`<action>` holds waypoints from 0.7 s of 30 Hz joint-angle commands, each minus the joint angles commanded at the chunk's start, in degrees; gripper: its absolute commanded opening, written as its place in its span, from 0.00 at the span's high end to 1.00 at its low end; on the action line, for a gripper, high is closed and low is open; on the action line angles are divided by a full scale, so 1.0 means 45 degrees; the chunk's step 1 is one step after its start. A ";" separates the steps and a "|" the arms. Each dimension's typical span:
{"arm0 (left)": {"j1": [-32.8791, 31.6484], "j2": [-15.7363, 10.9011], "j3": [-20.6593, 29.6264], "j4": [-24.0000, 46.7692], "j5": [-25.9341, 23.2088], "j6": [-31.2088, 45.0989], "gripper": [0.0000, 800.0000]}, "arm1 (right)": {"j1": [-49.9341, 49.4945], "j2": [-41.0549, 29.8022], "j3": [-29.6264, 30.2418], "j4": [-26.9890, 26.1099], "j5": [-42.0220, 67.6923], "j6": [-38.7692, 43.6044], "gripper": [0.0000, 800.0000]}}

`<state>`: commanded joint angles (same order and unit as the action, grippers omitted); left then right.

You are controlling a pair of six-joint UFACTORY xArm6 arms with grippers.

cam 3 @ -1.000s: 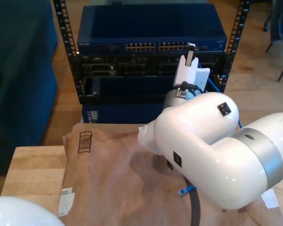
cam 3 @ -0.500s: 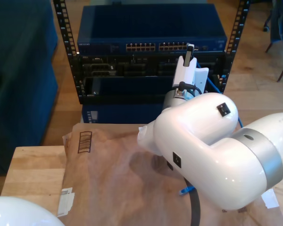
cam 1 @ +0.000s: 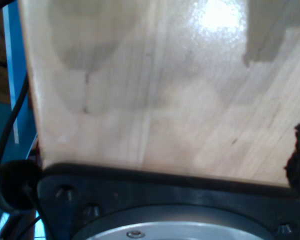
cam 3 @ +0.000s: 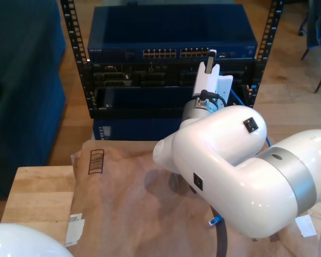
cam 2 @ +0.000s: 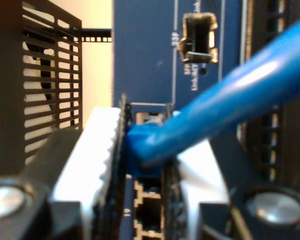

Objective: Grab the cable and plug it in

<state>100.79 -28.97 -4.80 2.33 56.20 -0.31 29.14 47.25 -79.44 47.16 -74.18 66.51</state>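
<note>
My second gripper (cam 2: 142, 165) is clamped on the blue plug end of the cable (cam 2: 230, 95), fingers (cam 2: 97, 150) tight on either side, right against the port row of the blue switch (cam 3: 171, 32) in the rack, upper centre of the exterior view. The cable's other plug (cam 3: 215, 220) lies on the brown paper (cam 3: 123, 209) at lower right of the exterior view. The first wrist view looks at the wooden table (cam 1: 155, 85); I cannot tell whether my first gripper's fingers are apart or closed.

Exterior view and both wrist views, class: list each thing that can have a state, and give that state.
cable: plug end clamped in my second gripper, at the switch's ports
my second gripper: shut on the cable's plug
switch: port row facing the table, the port below the plug open
my first gripper: over bare wooden table; jaws unseen
</note>
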 joint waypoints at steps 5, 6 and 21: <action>0.0000 0.0020 -0.0020 0.0000 0.0000 0.0000 0.00 | 0.0020 0.0020 -0.0020 0.0000 0.0000 0.0020 1.00; 0.0000 0.0020 0.0000 0.0000 0.0000 0.0000 0.00 | 0.0020 0.0020 -0.0039 0.0020 0.0000 0.0020 1.00; 0.0000 0.0020 0.0000 0.0000 0.0000 0.0000 0.00 | -0.0195 0.0449 -0.0645 -0.0137 0.0274 -0.0020 1.00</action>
<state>100.79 -28.88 -4.80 2.33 56.20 -0.31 28.26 49.27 -82.34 46.55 -72.95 66.42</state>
